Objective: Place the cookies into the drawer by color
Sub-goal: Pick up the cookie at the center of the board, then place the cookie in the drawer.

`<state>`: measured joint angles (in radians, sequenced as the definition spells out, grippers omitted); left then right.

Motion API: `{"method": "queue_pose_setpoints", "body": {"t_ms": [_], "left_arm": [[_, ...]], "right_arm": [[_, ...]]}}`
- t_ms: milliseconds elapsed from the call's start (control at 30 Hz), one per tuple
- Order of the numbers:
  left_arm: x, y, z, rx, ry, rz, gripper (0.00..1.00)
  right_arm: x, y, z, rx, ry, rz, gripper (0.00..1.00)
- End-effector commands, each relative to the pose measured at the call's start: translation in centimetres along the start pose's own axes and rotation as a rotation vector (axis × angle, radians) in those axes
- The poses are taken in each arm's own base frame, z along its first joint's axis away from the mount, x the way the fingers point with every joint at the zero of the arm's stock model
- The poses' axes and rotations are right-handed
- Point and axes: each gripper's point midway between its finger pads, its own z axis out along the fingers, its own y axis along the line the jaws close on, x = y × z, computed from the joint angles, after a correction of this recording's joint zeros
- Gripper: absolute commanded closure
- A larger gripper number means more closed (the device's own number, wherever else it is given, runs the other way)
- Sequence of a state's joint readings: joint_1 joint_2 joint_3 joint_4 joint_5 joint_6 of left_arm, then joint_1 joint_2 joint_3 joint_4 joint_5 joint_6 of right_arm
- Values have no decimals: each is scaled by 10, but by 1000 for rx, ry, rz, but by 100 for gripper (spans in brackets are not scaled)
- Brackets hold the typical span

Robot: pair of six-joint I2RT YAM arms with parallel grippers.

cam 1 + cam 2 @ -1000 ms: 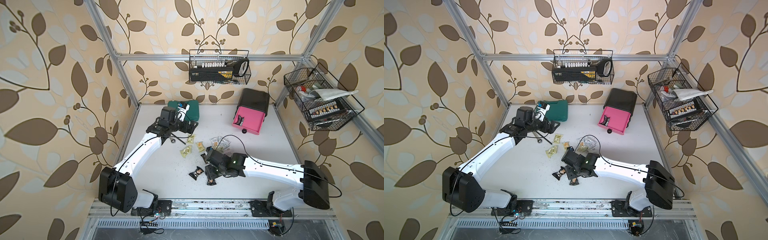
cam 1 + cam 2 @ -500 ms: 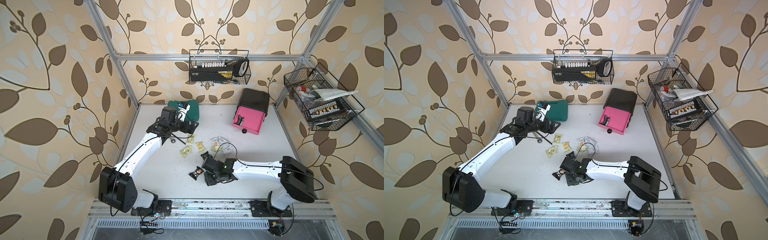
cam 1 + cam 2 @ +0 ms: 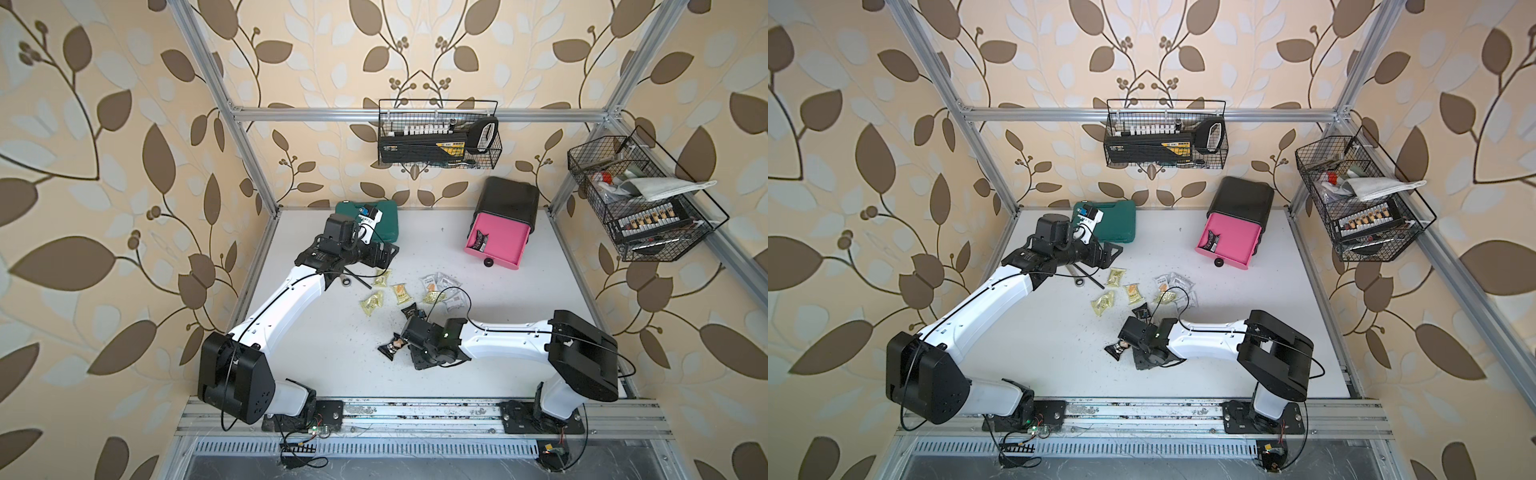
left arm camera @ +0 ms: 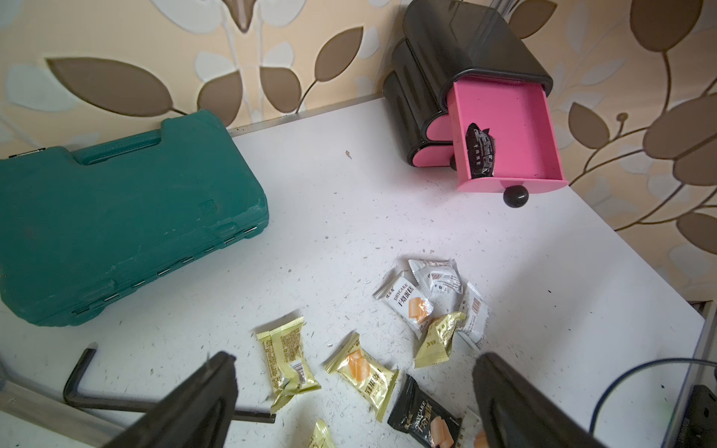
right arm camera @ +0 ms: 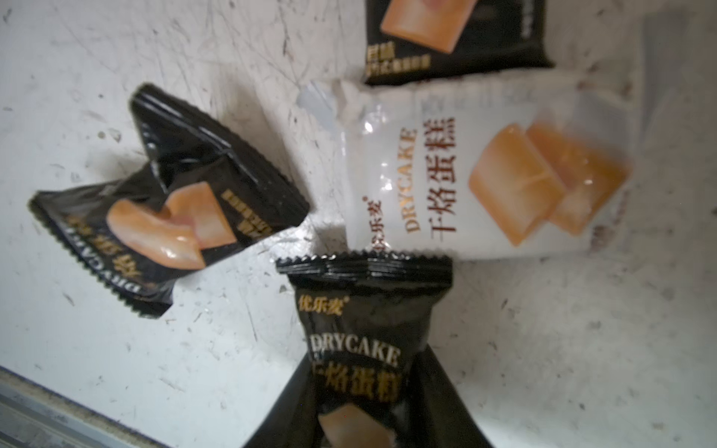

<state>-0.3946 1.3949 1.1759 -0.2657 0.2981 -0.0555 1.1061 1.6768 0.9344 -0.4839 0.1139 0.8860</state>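
- Your left gripper [image 4: 354, 360] hangs spread wide and empty over the table, near the one green tool case [image 4: 116, 217] and the one hex key [image 4: 77, 372].
- Four yellow-green packets [image 3: 371, 302] lie loose mid-table, none of them sorted yet.
- Your right gripper [image 5: 366, 360] pinches a black packet [image 5: 368, 310] by one end, down near the tabletop.
- A crumpled black packet [image 5: 167, 217] and a flat black packet [image 3: 409, 309] lie loose just beside it.
- There are four white packets [image 4: 411, 306]: three clustered toward the cabinet, and a fourth white packet [image 5: 485, 170] next to the pinched one.
- The cabinet [image 3: 509, 199] has three pink drawers. The top drawer [image 3: 503, 245] is pulled out and holds a stowed black packet [image 4: 481, 151]; the two below are pushed in.
- By my count, one of twelve is in and eleven remain.
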Motion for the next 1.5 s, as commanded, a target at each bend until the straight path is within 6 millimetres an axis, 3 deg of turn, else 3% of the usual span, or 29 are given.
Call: {"method": "queue_pose_setpoints", "body": {"t_ms": [0, 233, 367, 567, 767, 933, 1100, 1233, 1467], "left_arm": [[-17, -9, -5, 23, -40, 33, 2], [-17, -10, -5, 26, -39, 34, 2], [-18, -11, -5, 30, -42, 35, 2], [-19, -20, -7, 71, -50, 43, 2], [-15, -75, -14, 362, -49, 138, 2], [2, -113, -18, 479, -15, 268, 2], [7, -111, -13, 412, -9, 317, 2], [7, -105, -12, 367, -9, 325, 2], [6, -97, -11, 311, -10, 335, 2]], "right_arm": [[-4, -10, -12, 30, -43, -14, 72], [-34, -7, -55, 10, -168, -28, 73], [-72, -18, -91, -11, -259, -7, 73], [-142, -67, -145, -21, -419, 66, 72], [-203, -142, -181, -24, -528, 221, 72], [-234, -207, -186, -16, -565, 384, 72], [-258, -260, -177, 21, -601, 516, 72], [-273, -284, -163, 80, -595, 540, 72], [-290, -305, -133, 158, -551, 529, 70]]}}
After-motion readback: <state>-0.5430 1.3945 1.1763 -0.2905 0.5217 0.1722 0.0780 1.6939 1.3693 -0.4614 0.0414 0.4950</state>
